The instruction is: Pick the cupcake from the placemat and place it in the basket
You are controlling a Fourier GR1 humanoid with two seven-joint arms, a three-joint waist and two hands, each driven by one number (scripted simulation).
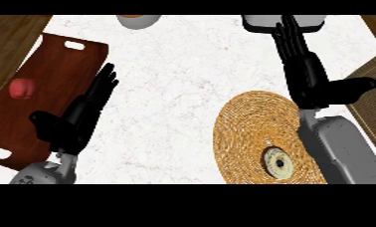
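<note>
The cupcake, seen from above as a small round with a pale rim and dark centre, sits on the round woven placemat at the lower right. My right hand is open above the mat's upper right edge, well beyond the cupcake. Its straight fingers point up the view to a pale grey container, cut by the top edge. My right forearm lies just right of the cupcake. My left hand rests open at the lower left, fingers up.
A dark wooden board lies at the left with a red rounded item on it. A pale bowl with orange contents shows at the top edge. White marble counter spreads between the hands.
</note>
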